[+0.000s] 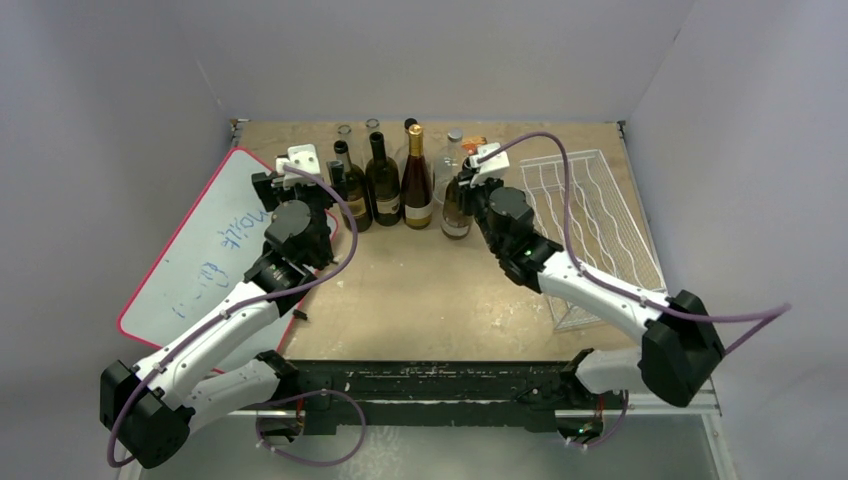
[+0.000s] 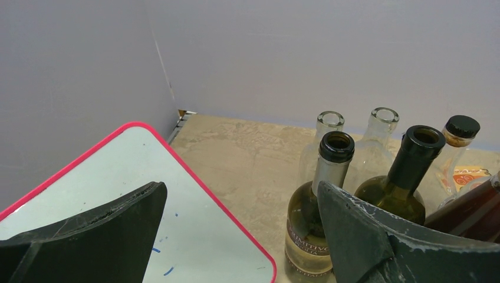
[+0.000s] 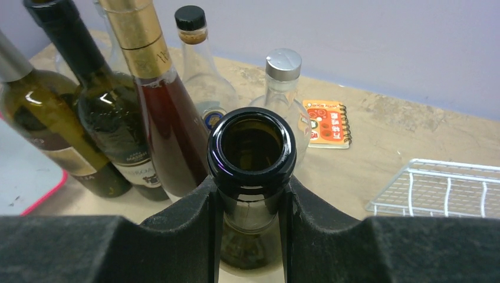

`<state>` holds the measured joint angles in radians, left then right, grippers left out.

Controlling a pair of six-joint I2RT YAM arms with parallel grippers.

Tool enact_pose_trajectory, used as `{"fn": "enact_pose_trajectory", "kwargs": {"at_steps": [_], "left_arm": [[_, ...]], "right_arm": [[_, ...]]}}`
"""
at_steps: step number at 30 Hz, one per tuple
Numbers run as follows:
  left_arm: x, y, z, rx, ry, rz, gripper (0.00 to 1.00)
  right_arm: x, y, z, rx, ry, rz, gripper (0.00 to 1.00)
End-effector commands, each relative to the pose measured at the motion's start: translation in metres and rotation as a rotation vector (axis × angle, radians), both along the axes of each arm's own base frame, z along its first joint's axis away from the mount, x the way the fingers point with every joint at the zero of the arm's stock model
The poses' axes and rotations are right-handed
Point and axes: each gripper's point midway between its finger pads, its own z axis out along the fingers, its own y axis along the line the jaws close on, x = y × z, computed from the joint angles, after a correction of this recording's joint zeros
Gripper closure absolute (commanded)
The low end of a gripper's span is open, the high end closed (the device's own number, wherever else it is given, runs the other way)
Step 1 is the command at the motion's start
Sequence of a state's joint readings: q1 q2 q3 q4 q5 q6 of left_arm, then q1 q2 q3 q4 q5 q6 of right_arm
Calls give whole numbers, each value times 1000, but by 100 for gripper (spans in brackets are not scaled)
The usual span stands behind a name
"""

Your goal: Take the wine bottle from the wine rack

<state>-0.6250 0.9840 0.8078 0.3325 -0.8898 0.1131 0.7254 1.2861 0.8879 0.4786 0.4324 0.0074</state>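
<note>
The white wire wine rack (image 1: pixel 597 232) stands at the right of the table, and no bottle shows in its cradles; its corner shows in the right wrist view (image 3: pixel 437 187). My right gripper (image 1: pixel 466 190) is shut on the neck of a dark open-topped wine bottle (image 1: pixel 456 217), just below its lip. The bottle is upright, left of the rack, at the right end of the bottle row. In the right wrist view the bottle (image 3: pixel 252 144) sits between my fingers, with the gripper (image 3: pixel 252 203) round its neck. My left gripper (image 1: pixel 298 183) is open and empty beside the leftmost bottle (image 2: pixel 321 200).
Several upright bottles (image 1: pixel 385 185) stand in a row at the back centre. A red-edged whiteboard (image 1: pixel 200 250) lies at the left, under my left gripper (image 2: pixel 242 197). A small orange notebook (image 3: pixel 326 122) lies behind the bottles. Grey walls close in the back and sides.
</note>
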Motion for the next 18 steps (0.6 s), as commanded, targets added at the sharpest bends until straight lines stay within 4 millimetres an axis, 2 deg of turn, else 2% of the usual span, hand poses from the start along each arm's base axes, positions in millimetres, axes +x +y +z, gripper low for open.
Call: {"fn": "enact_pose_trajectory", "kwargs": {"at_steps": [1, 5, 9, 10, 18], "left_arm": [[-3, -1, 27, -65, -73, -14, 0], [-3, 0, 29, -64, -78, -12, 0], [-3, -1, 29, -63, -78, -14, 0], [-3, -1, 29, -64, -80, -15, 0], [-4, 1, 31, -66, -84, -12, 0]], "right_arm": [[19, -2, 80, 228, -225, -96, 100], [30, -5, 80, 213, -281, -150, 100], [39, -4, 70, 182, -290, -175, 100], [42, -1, 82, 201, -316, -177, 100], [56, 9, 82, 205, -334, -182, 100]]}}
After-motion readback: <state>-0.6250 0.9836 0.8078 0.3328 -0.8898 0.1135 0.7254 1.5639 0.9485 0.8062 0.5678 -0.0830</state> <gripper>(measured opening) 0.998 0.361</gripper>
